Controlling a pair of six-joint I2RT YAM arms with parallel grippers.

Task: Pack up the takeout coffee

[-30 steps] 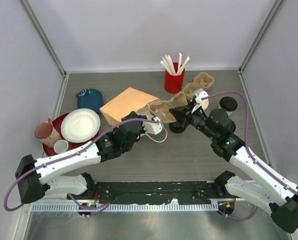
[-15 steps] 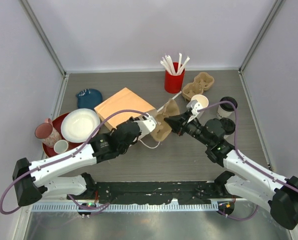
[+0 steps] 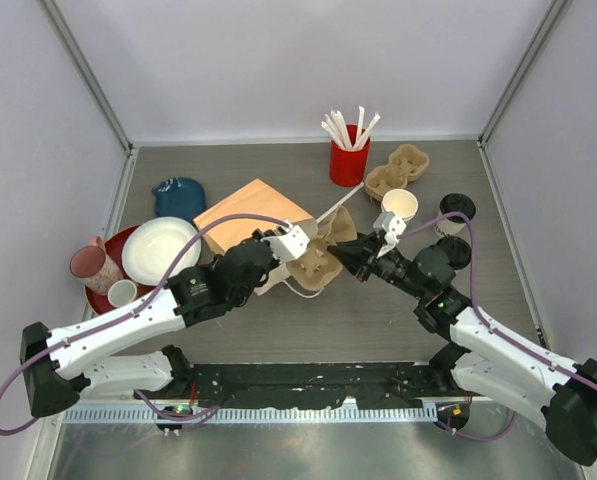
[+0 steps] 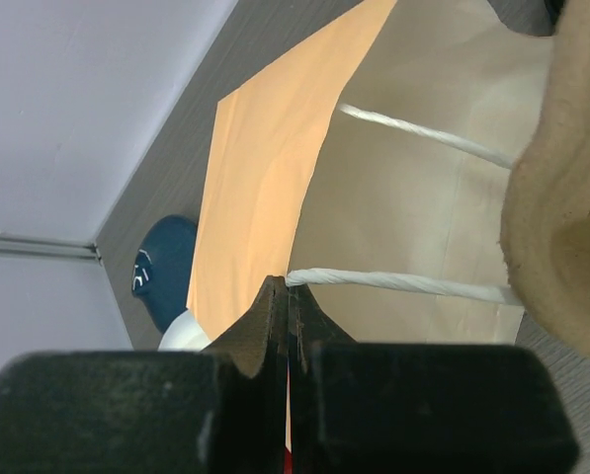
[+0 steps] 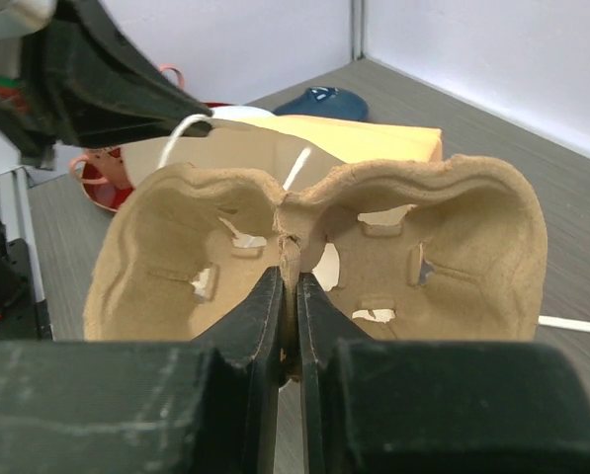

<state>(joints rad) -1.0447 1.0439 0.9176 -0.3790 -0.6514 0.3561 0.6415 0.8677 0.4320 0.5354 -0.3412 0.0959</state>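
Observation:
A brown moulded cup carrier [image 5: 443, 247] hangs above the table, with my right gripper [image 5: 290, 272] shut on its middle ridge. From above, the carrier [image 3: 316, 266] sits at the mouth of the brown paper bag [image 3: 246, 208]. My left gripper [image 4: 289, 288] is shut on the bag's white twisted handle [image 4: 403, 284], and it shows from above [image 3: 300, 245] beside the carrier. One takeout coffee [image 3: 456, 208], a white cup with a black lid, stands at the right. A second one [image 3: 465, 250] is partly hidden behind my right arm.
A lidless white cup [image 3: 399, 205] stands near a second carrier [image 3: 398, 168] and a red cup of stirrers [image 3: 347, 160]. At the left are a blue object [image 3: 178, 195], a red plate [image 3: 103, 298] bearing a white plate, and a pink cup [image 3: 90, 264].
My right gripper has carried the cup carrier left and nearer, up to the bag's mouth. My left gripper has moved nearer with the handle, and the bag has shifted with it.

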